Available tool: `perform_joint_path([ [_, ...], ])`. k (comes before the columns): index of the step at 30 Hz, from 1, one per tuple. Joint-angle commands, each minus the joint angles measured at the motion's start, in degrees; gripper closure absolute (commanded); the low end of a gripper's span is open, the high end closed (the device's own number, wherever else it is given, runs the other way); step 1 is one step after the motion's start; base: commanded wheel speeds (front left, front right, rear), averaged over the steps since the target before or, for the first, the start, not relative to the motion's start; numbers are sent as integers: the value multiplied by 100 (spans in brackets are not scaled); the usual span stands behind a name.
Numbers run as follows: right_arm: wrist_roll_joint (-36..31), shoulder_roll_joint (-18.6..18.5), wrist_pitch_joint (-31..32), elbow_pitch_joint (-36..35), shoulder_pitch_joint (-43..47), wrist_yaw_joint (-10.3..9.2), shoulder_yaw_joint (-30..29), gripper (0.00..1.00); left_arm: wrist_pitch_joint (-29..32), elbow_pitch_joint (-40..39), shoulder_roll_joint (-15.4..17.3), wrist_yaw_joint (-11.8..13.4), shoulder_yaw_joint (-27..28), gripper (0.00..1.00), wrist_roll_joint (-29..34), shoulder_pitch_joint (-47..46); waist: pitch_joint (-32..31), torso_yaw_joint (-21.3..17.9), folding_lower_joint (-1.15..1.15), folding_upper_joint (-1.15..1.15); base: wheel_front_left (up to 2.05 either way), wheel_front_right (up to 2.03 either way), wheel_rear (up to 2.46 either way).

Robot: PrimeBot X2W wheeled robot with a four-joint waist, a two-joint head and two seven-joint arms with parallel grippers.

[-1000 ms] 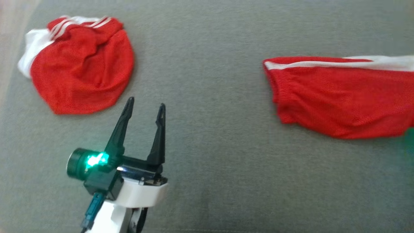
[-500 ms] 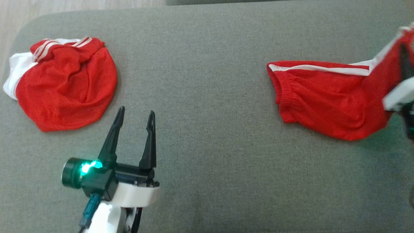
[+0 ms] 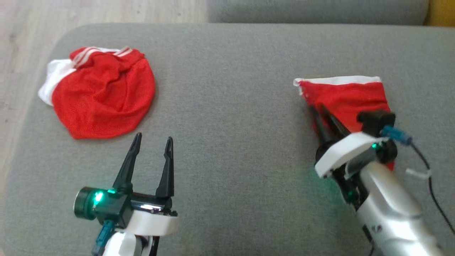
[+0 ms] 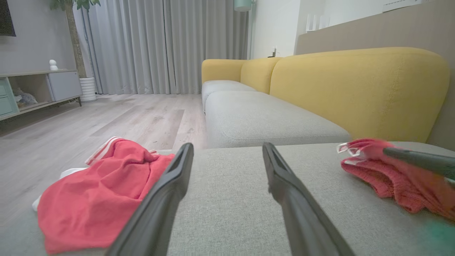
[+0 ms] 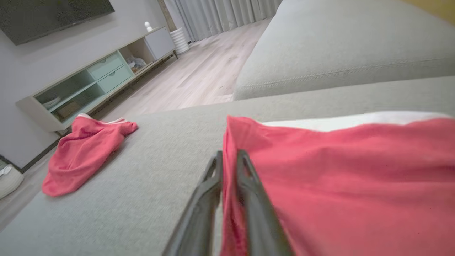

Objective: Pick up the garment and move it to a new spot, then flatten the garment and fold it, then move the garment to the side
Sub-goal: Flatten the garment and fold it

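Head view shows 2 red garments on the grey sofa (image 3: 227,64), well apart: a crumpled heap (image 3: 103,99) at left, the garment (image 3: 346,97) at right with the right gripper (image 3: 317,107) at its left edge. Right wrist view shows those 2 fingers nearly together, pinching a red fold. Left wrist view adds a yellow backrest (image 4: 355,92); the left gripper (image 4: 227,149) has its 2 fingers spread above the sofa.

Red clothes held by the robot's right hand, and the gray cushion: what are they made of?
Red garment: probably thin sports mesh, matte; fine dotted texture, limp folds. Gray cushion: woven upholstery fabric, matte; coarse threads show.
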Motion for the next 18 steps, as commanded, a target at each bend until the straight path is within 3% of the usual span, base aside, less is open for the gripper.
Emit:
perform_joint_path([
  [1, -19, 13, -126, -217, -48, 37, 41, 0, -28, -167, -9, 24, 188, 0, 47, -69, -117, 75, 0, 0, 0, 0, 0],
  [9, -351, -271, -790, -609, 830, 37, -346, 0, -28, -125, -28, 223, 312, 0, 56, 400, -878, 41, 0, 0, 0, 0, 0],
  [14, -879, -178, -815, -1475, 1820, 37, -1388, 0, -28, -140, -36, 452, 349, 0, 13, 613, -1157, 9, 0, 0, 0, 0, 0],
  [18, -1394, -62, -816, -1857, 2591, 37, -1727, 0, -28, 15, -38, 569, 374, 0, -44, 735, -1292, 15, 0, 0, 0, 0, 0],
])
